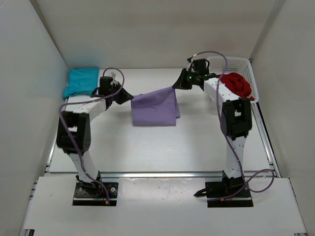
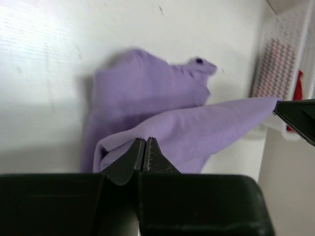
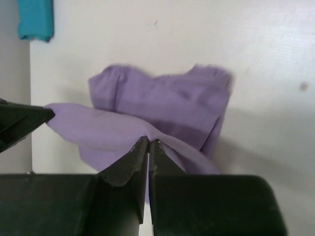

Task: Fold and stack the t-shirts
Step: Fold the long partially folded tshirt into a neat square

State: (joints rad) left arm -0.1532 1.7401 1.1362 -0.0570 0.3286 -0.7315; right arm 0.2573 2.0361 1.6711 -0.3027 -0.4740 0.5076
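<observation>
Between the left hand point(image 1: 130, 97) and the right hand point(image 1: 173, 87), the far edge of the purple shirt point(image 1: 155, 110) is held up off the worktop point(image 1: 147, 150) and runs taut from one to the other, its right end farther back. Each hand is pressed together on that edge, pinching cloth at one end of it; both wrist views show this close up. The rest of the shirt hangs down and lies in folds near the middle of the worktop.

From above, its near edge looks fairly straight, and its right side bulges a little. The raised edge hides the layers under it, so their number cannot be told. Bare worktop lies around the shirt, widest on the near side toward the arm bases.

The teal shirt point(image 1: 80, 81) lies folded in the far left corner against the left wall point(image 1: 29, 73), just beside the left wrist and well apart from the purple one. The red shirt point(image 1: 237, 83) sits bunched in the basket point(image 1: 244, 63) at the far right. The right arm crosses in front of it and hides its near part. In the left wrist view the basket is blurred and cut off at the frame's edge.
</observation>
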